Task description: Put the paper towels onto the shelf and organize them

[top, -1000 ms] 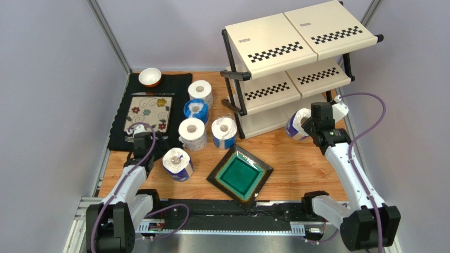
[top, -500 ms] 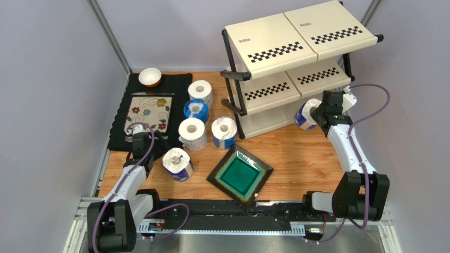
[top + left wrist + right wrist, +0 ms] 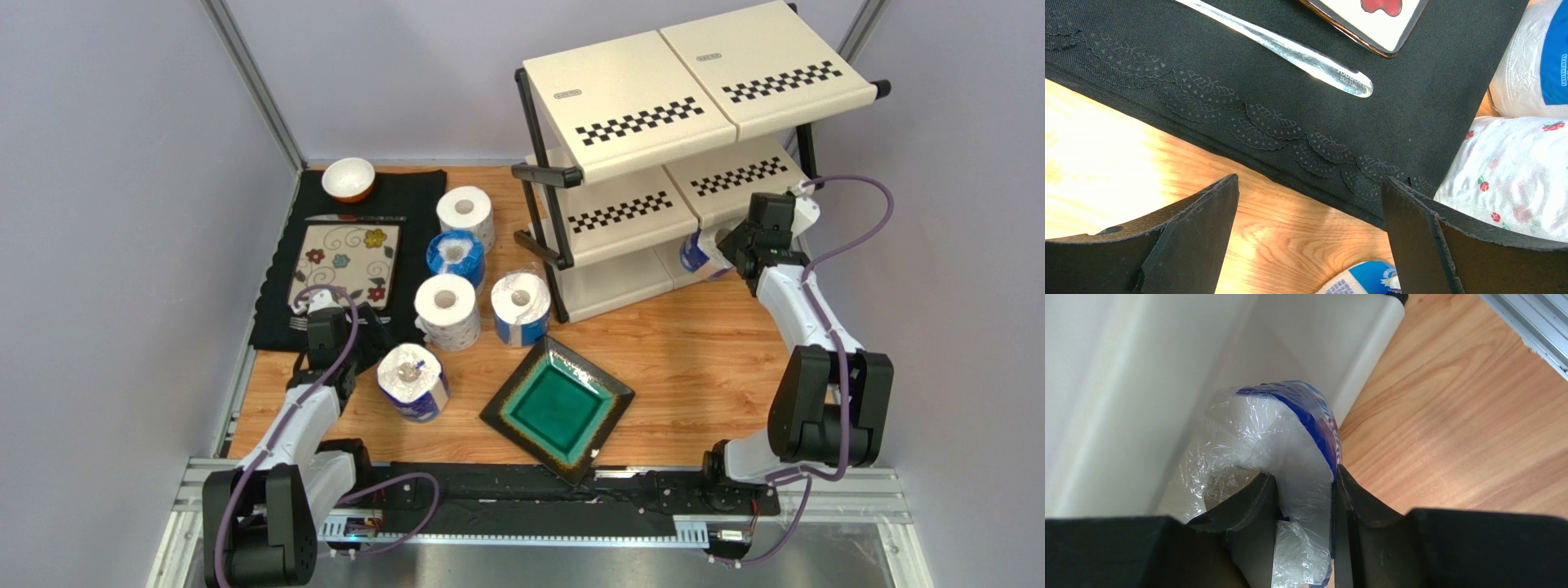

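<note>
My right gripper (image 3: 726, 243) is shut on a paper towel (image 3: 694, 254) in a blue-and-white plastic wrapper (image 3: 1290, 435). It holds the roll at the front of the bottom tier of the shelf (image 3: 638, 110), on the right side, against the cream panel (image 3: 1118, 386). Several more paper towels stand on the table left of the shelf, among them a plain one (image 3: 466, 214), a blue-wrapped one (image 3: 455, 255) and one near my left arm (image 3: 413, 380). My left gripper (image 3: 321, 321) (image 3: 1309, 190) hangs open over the placemat's edge, with nothing between its fingers.
A black placemat (image 3: 276, 306) carries a floral tile (image 3: 347, 261), a fork (image 3: 1290, 49) and a small white bowl (image 3: 348, 179). A green square plate (image 3: 558, 407) lies at the middle front. Grey walls close in the left and right sides.
My right arm has carried the wrapped roll away from me to the shelf's bottom tier. The left arm has stayed in place.
</note>
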Robot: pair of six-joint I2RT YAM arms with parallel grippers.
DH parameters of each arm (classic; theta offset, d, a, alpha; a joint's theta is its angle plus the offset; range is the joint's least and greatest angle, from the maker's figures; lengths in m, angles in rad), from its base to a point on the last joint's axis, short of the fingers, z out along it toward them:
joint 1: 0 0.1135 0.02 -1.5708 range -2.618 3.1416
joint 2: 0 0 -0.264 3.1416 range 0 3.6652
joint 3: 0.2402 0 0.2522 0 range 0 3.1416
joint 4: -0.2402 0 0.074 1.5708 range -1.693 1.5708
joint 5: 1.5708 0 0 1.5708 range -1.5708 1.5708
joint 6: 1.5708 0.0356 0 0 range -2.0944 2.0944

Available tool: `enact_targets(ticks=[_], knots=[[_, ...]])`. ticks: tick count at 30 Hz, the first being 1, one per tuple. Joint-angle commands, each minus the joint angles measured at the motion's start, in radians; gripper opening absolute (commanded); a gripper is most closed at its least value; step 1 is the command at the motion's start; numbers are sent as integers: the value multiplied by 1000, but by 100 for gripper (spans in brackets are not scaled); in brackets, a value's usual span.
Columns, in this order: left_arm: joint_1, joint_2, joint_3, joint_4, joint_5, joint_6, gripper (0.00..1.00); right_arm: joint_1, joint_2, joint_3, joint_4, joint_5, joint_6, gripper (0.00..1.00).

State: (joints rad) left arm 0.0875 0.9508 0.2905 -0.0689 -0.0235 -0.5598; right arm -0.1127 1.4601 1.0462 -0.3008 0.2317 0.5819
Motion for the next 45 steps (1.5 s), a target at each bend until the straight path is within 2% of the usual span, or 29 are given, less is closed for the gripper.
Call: enact_targets(ticks=[1, 8, 27, 37, 45], knots=[[6, -14, -5, -11, 5, -5, 94, -7, 11, 48, 153, 3, -11, 27], [6, -17, -5, -12, -1, -3, 94, -27, 31, -9, 250, -25, 16, 28], [5, -15, -8, -16, -7, -2, 94, -42, 95, -2, 269, -124, 30, 28], [6, -20, 1, -20, -4, 6, 94, -42, 115, -14, 261, -141, 27, 37], [5, -20, 4, -23, -9, 8, 94, -42, 123, -14, 264, -160, 32, 36]])
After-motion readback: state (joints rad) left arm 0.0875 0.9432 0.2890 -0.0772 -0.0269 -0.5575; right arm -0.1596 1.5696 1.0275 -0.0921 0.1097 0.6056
